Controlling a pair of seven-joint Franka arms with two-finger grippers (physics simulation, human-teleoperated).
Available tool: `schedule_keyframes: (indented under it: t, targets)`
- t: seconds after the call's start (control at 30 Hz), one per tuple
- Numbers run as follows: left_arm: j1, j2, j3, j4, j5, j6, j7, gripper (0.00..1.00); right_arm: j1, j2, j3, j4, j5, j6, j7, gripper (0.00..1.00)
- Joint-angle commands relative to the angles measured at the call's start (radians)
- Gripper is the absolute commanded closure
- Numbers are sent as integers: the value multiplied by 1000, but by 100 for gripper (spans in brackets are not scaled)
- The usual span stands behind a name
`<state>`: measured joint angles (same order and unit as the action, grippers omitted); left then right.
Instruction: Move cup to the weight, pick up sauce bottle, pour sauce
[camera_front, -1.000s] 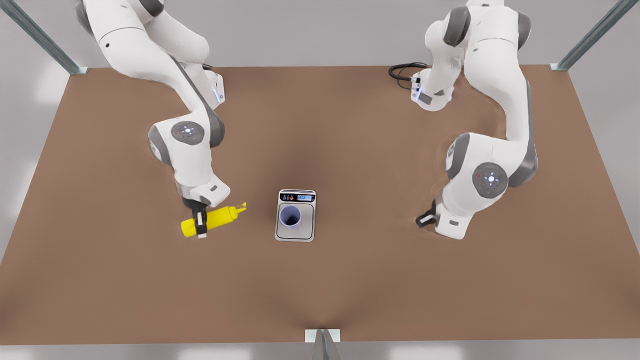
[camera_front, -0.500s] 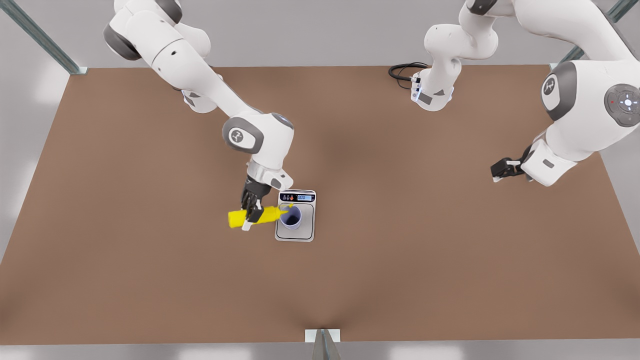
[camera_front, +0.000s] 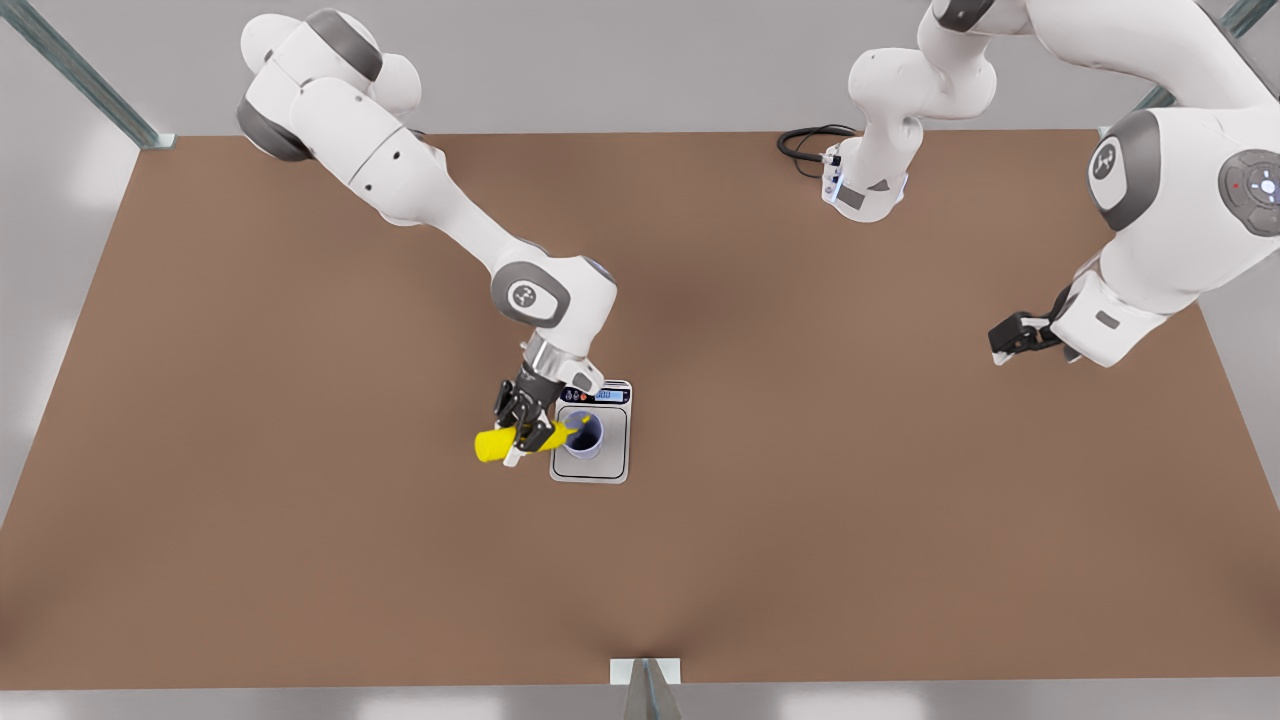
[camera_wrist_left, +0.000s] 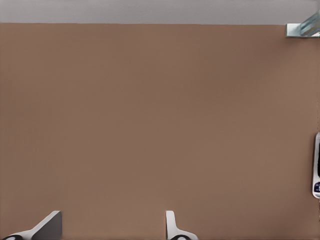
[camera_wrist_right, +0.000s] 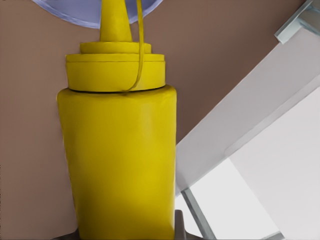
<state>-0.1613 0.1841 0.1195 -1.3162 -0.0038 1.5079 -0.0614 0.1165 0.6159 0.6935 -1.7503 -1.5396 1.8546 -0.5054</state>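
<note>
1. Our right gripper clamps the sauce bottle tipped sideways, nozzle over the cup on the weight, ready for pouring.
2. Our left gripper waits well apart, fingers spread, empty.

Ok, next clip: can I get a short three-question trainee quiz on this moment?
1. Multiple choice: where does the cup stand? A) on the weight B) beside the weight C) in a gripper.
2. True or false: the left gripper holds the sauce bottle.
3. Fill in: the tilted bottle's nozzle points toward the ____.
Key: 1 A. 2 False: the right gripper is shut on it, and the left waits open at the front view's right. 3 cup.
</note>
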Motion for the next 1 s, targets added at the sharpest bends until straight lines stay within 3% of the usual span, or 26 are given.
schedule_keyframes:
  t: [0.0, 0.27, 0.37, 0.5, 0.73, 0.83, 0.97]
  targets:
    - [2, -5, 0, 0, 1, -2, -2, 0, 0, 1, 0, 0, 0, 0, 1, 46]
    - [-3, 17, -3, 41, 5, -2, -2, 0, -15, -2, 1, 20, 23, 0, -4, 46]
    - [0, 28, 0, 41, 1, 3, 2, 0, -83, -12, 3, 61, 171, 15, -18, 46]
    - [-1, 28, 0, 41, 1, -2, -2, 0, -189, -21, 0, 94, 516, 92, -38, 46]
    - [-1, 29, -1, 41, 7, 3, -2, 0, -440, -21, -3, 89, 949, 270, -470, 46]
    - [-3, 41, -3, 41, 5, 8, -2, 0, -439, -35, -161, 89, 1325, 360, -832, 46]
    - [-1, 41, -1, 41, 8, 12, -2, 0, -446, -13, -252, 74, 1688, 379, -1174, 46]
